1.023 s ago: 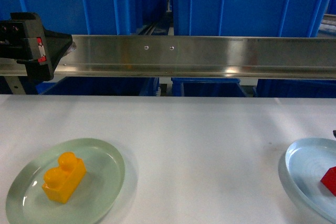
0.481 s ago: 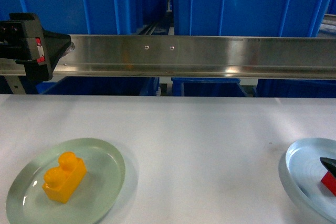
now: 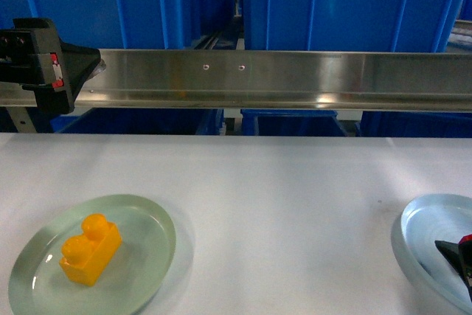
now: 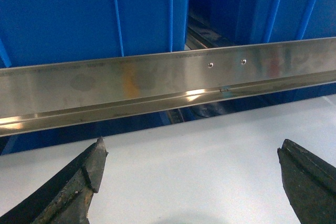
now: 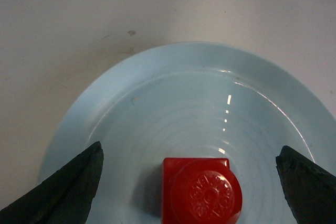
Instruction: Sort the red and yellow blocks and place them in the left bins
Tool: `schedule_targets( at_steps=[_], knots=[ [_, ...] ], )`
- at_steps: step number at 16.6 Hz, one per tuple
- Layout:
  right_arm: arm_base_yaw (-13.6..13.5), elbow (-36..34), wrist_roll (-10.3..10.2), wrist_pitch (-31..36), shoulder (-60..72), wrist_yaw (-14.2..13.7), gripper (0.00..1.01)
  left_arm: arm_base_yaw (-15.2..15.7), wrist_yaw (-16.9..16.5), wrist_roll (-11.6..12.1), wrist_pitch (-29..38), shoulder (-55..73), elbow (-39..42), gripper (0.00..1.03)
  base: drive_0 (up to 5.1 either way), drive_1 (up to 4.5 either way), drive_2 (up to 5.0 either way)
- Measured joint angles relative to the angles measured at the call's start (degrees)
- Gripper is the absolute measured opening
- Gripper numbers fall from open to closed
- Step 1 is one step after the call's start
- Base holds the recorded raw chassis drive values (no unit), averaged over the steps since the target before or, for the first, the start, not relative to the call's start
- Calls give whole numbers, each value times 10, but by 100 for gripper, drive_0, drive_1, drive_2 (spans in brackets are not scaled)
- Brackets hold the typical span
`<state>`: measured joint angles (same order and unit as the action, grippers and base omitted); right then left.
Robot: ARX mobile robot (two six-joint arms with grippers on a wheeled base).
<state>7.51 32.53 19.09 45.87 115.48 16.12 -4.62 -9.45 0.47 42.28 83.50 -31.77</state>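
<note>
So the right end effector (image 5: 189,182) is spread wide over the pale-blue plate (image 5: 131,114), one finger on each side of the red block (image 5: 202,192), not touching it yet. The block sits on the plate's finely ringed, shiny floor, stud facing up.

My worry: if one finger lands first, the block could skate across that slick plate or twist out of the pinch. A low finger could also catch the plate rim and drag the whole plate along the desk (image 3: 280,204).

The left end effector (image 4: 191,182) is spread too and holds nothing, hanging above bare desk facing the steel rail (image 4: 157,87) and the blue bins (image 3: 346,5) behind it. The yellow block (image 3: 90,250) sits on the green plate (image 3: 147,234), untouched.

Writing: there's raised lettering on the red stud, too blurry to read.
</note>
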Motion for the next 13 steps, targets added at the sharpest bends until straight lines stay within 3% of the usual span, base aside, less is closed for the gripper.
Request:
schedule_targets(
  at_steps=[2, 6, 8, 13],
  knots=[
    [0, 7, -5, -2, 7, 4, 96, 0, 0, 0, 0, 0, 0, 98, 0, 0, 0],
    [12, 12, -15, -10, 16, 4, 47, 0, 0, 0, 0, 0, 0, 98, 0, 0, 0],
    [12, 12, -20, -6, 16, 7, 30, 0, 0, 0, 0, 0, 0, 98, 0, 0, 0],
    [12, -14, -32, 29, 15, 3, 29, 0, 0, 0, 0, 0, 0, 98, 0, 0, 0]
  ],
)
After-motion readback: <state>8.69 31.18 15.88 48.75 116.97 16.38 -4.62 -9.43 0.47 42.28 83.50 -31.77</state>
